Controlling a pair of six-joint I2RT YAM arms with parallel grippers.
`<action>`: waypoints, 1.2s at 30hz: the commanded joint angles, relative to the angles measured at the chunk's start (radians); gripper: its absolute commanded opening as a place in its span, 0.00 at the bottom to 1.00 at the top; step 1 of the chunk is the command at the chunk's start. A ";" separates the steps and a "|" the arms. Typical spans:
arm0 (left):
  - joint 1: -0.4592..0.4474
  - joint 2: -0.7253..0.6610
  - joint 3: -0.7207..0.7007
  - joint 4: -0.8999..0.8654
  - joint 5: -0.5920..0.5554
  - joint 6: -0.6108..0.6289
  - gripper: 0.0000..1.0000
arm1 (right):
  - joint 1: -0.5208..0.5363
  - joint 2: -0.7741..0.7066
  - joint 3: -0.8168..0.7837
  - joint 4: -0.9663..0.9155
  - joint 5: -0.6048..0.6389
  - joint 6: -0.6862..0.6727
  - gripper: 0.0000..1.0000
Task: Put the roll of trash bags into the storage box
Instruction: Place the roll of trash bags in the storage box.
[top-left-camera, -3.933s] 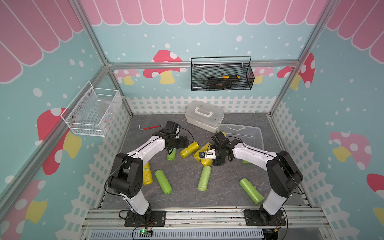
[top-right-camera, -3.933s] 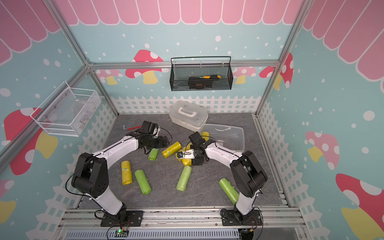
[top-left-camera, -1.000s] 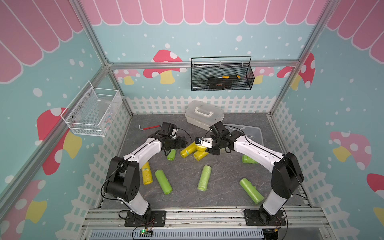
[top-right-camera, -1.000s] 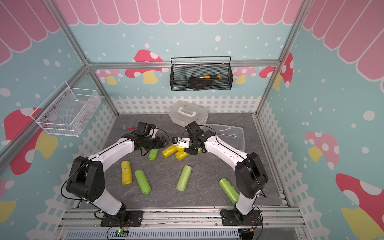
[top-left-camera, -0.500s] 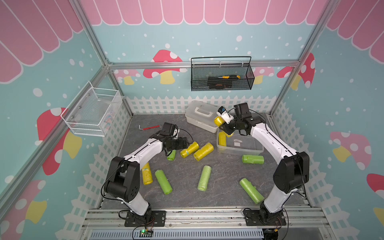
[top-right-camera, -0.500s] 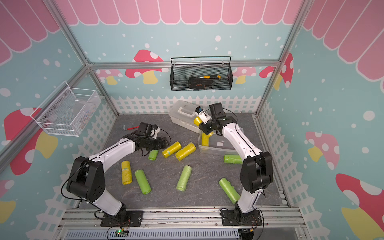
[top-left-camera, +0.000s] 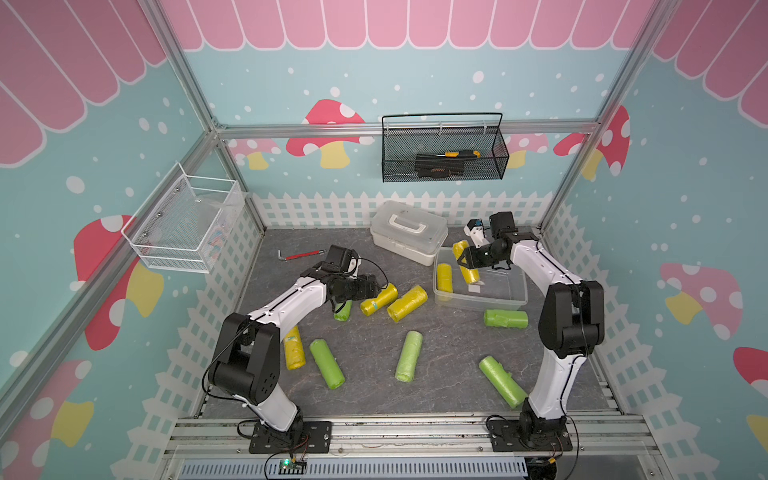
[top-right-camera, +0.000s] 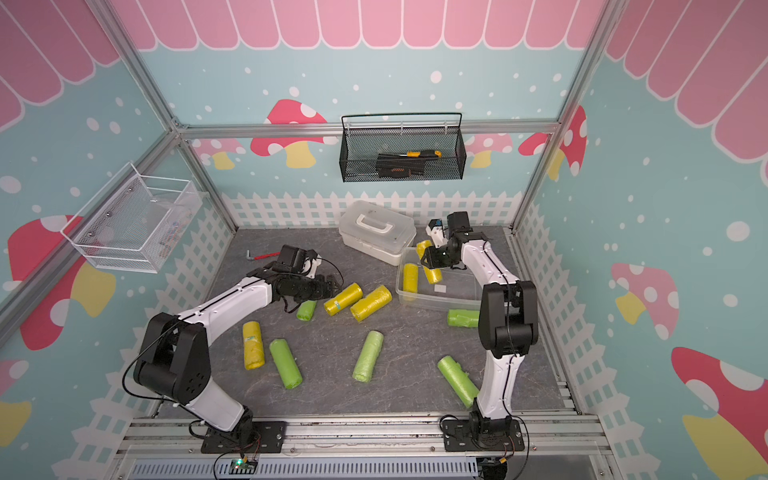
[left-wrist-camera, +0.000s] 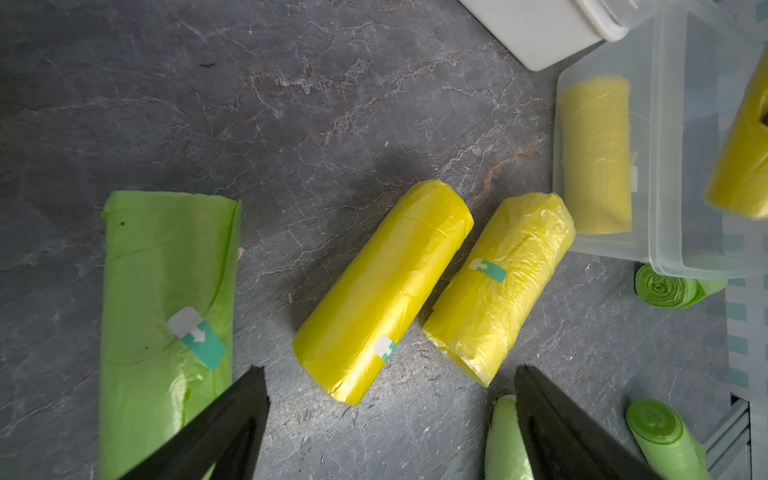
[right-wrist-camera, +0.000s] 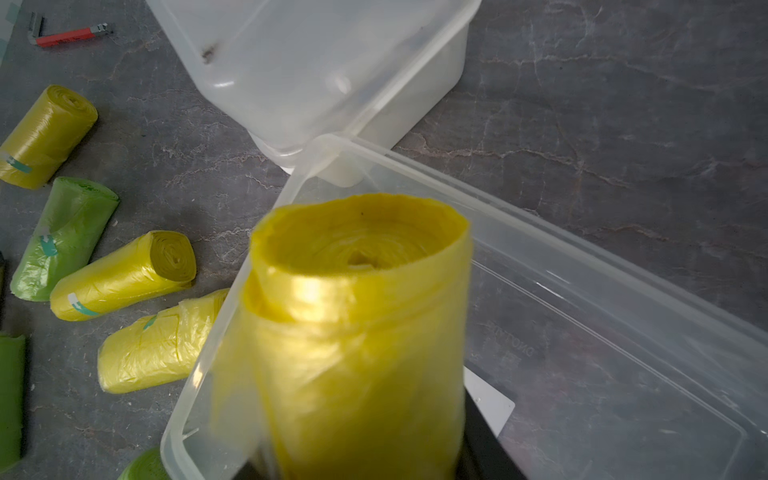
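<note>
The storage box (top-left-camera: 496, 286) is a clear tub at the back right of the floor, seen in both top views (top-right-camera: 459, 291). My right gripper (top-left-camera: 467, 261) is shut on a yellow roll of trash bags (top-left-camera: 473, 274), held tilted over the box's left half. In the right wrist view the held roll (right-wrist-camera: 353, 332) fills the middle, above the box rim (right-wrist-camera: 582, 241). Another yellow roll (top-left-camera: 444, 277) lies inside the box. My left gripper (top-left-camera: 376, 286) hangs open and holds nothing, just over the near end of a yellow roll (left-wrist-camera: 382, 291) on the floor.
A second yellow roll (top-left-camera: 407, 302) lies beside that one, and a green roll (top-left-camera: 343, 311) lies under the left wrist. Several more rolls (top-left-camera: 409, 355) are scattered on the floor. A white handled case (top-left-camera: 409, 237) touches the box. A red-handled hex key (top-left-camera: 301, 254) lies at the back left.
My right arm has carried the yellow roll from the middle of the floor to the box and is now higher up, over it. The left arm has hardly moved.
</note>
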 joint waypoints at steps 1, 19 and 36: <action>-0.005 0.002 0.011 0.010 0.012 -0.006 0.94 | -0.013 0.008 -0.024 -0.005 -0.071 0.056 0.40; -0.008 -0.005 -0.004 0.009 0.007 -0.009 0.94 | -0.039 0.120 -0.100 0.020 -0.115 0.142 0.40; -0.007 -0.015 -0.015 0.009 0.000 -0.008 0.94 | -0.054 0.199 -0.100 0.156 -0.199 0.330 0.47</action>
